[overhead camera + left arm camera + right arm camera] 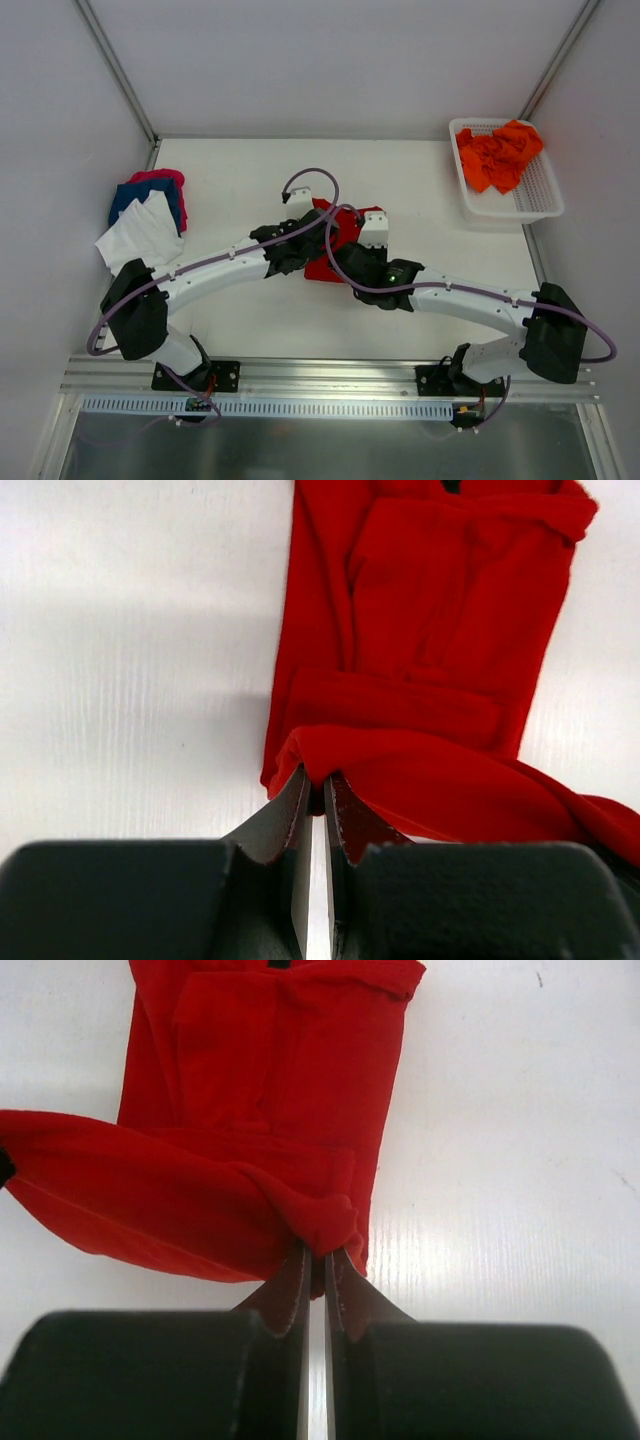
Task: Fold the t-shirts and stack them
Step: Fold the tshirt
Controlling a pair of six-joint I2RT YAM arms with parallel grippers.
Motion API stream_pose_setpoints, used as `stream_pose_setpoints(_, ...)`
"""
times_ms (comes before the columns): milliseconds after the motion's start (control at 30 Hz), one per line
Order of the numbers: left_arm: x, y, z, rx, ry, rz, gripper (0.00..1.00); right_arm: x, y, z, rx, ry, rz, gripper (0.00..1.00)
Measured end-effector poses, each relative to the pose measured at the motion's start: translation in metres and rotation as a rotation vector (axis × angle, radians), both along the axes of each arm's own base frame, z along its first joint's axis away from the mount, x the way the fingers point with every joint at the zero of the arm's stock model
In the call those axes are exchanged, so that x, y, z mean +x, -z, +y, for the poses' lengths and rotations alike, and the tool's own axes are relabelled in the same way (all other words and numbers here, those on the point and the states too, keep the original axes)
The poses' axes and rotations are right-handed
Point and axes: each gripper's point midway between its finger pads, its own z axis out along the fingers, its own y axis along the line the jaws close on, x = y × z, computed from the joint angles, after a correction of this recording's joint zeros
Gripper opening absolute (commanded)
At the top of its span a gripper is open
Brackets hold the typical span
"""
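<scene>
A deep red t-shirt [337, 240] lies partly folded in the middle of the table, mostly hidden under both wrists in the top view. My left gripper [315, 780] is shut on its near left corner [310, 745]. My right gripper [315, 1255] is shut on its near right corner [330, 1222]. The near edge is lifted and stretched between the two grippers over the flat part of the shirt [450, 610], which also shows in the right wrist view [280, 1050]. Bright orange t-shirts [500, 152] sit heaped in the basket. White [140, 235], blue [145, 195] and pink [160, 177] tees are stacked at the left.
A white mesh basket [540, 195] stands at the back right corner. The stack of tees sits by the left wall. White walls and metal posts enclose the table. A metal rail [330, 375] runs along the near edge.
</scene>
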Motion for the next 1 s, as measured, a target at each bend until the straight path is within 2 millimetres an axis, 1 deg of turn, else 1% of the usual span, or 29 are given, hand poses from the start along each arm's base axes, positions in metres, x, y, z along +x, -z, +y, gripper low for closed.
stream_pose_setpoints(33, 0.002, -0.003, -0.001, 0.0, 0.005, -0.006, 0.0, 0.002, -0.002, 0.0, -0.002, 0.0, -0.004, 0.0)
stream_pose_setpoints(167, 0.015, -0.027, -0.006, -0.01, 0.019, -0.047, 0.0, 0.012, -0.011, -0.002, -0.009, 0.0, -0.017, 0.0)
stream_pose_setpoints(267, 0.027, -0.043, -0.01, -0.015, 0.027, -0.071, 0.0, 0.026, -0.023, -0.005, -0.002, 0.015, -0.031, 0.0)
stream_pose_setpoints(367, 0.044, -0.057, -0.014, -0.021, 0.028, -0.091, 0.0, 0.041, -0.038, -0.009, 0.016, 0.029, -0.048, 0.0)
stream_pose_setpoints(500, 0.066, -0.065, -0.019, -0.019, 0.031, -0.1, 0.0, 0.059, -0.053, -0.013, 0.039, 0.043, -0.065, 0.0)
stream_pose_setpoints(600, 0.083, -0.066, -0.024, -0.012, 0.037, -0.096, 0.0, 0.077, -0.057, -0.018, 0.043, 0.056, -0.058, 0.0)
stream_pose_setpoints(700, 0.106, -0.059, -0.029, -0.009, 0.038, -0.08, 0.0, 0.098, -0.052, -0.022, 0.034, 0.07, -0.036, 0.0)
stream_pose_setpoints(800, 0.128, -0.041, -0.03, 0.005, 0.041, -0.046, 0.0, 0.118, -0.04, -0.022, 0.023, 0.074, -0.003, 0.0)
stream_pose_setpoints(833, 0.134, -0.035, -0.03, 0.012, 0.04, -0.036, 0.0, 0.126, -0.034, -0.021, 0.019, 0.073, 0.012, 0.0)
stream_pose_setpoints(933, 0.153, -0.009, -0.027, 0.031, 0.031, 0.008, 0.0, 0.145, -0.011, -0.017, 0.009, 0.068, 0.063, 0.0)
stream_pose_setpoints(1000, 0.161, 0.01, -0.024, 0.043, 0.025, 0.043, 0.0, 0.157, 0.006, -0.015, 0.007, 0.063, 0.102, 0.0)
